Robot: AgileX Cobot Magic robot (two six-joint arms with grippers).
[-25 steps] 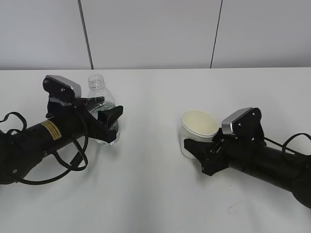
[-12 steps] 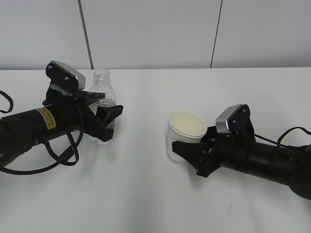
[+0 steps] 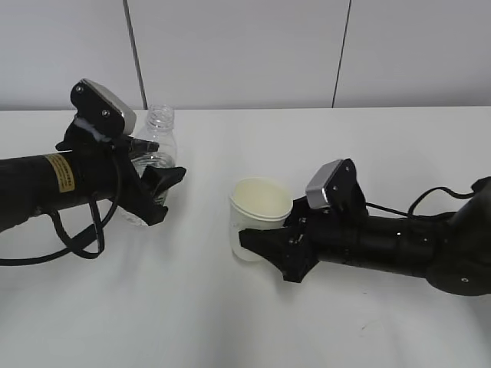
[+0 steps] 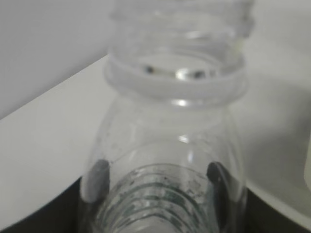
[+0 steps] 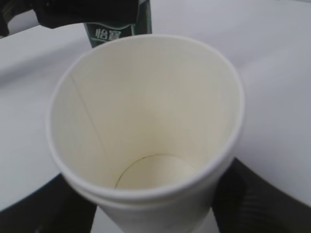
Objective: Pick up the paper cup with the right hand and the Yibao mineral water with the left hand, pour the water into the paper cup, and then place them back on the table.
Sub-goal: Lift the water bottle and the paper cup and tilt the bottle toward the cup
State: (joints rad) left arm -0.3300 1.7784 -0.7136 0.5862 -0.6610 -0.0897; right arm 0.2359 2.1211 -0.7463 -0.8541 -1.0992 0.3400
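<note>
Left hand [image 3: 157, 192]: clamped round the Yibao mineral water [image 3: 153, 157], left side of the table [image 3: 230, 322].
Right hand [image 3: 265, 249]: fingers closed on the paper cup [image 3: 259, 215], mid-table, mouth up.
Gap: bare white tabletop between bottle and cup.

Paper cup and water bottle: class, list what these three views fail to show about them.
- Water bottle: lower body hidden by left gripper, exterior view; base cut off, left wrist view.
- Water level: blurred, left wrist view.
- Paper cup: base below frame, right wrist view; right gripper covers its side, exterior view.
</note>
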